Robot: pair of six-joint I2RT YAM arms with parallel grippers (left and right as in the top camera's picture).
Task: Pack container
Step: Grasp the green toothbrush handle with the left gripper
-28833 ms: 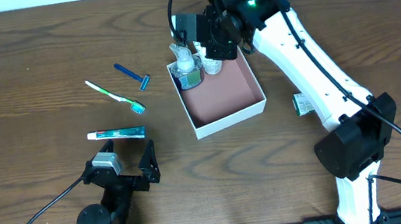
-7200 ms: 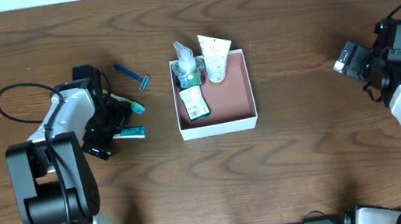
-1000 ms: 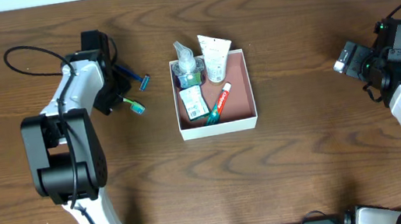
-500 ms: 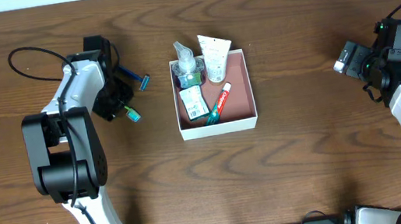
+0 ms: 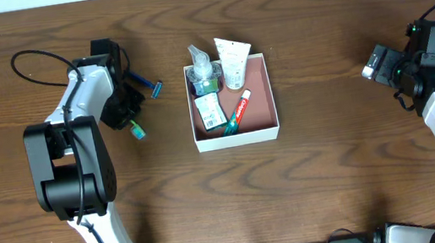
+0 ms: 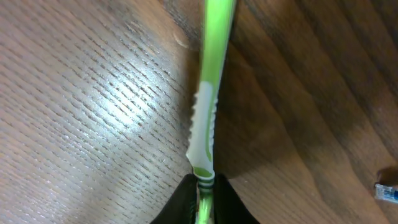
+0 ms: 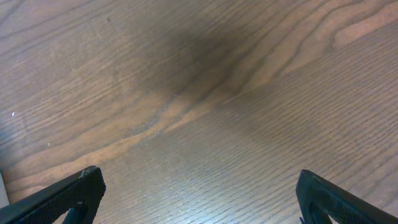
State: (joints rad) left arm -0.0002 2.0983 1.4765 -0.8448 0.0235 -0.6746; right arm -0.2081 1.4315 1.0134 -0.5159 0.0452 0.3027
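The container (image 5: 237, 138), a square white-walled box with a pink-brown floor, sits mid-table. It holds a clear bottle (image 5: 203, 71), a white tube (image 5: 233, 61), a green packet (image 5: 210, 110) and a red toothpaste tube (image 5: 236, 112). Left of it, my left gripper (image 5: 121, 114) is shut on a green and white toothbrush (image 6: 208, 93), whose teal head (image 5: 138, 133) points toward the table's front. In the left wrist view the black fingers (image 6: 231, 205) pinch the brush's neck. My right gripper (image 5: 380, 62) stands open at the far right over bare wood, nothing between its fingertips (image 7: 68, 193).
A blue razor (image 5: 146, 84) lies on the table just right of the left wrist, between it and the container. A black cable (image 5: 29, 58) loops behind the left arm.
My left gripper has closed on the toothbrush neck. The brush head has swung from beside the razor toward the table's front. The right arm has moved from the container to the far right, and its gripper has opened.
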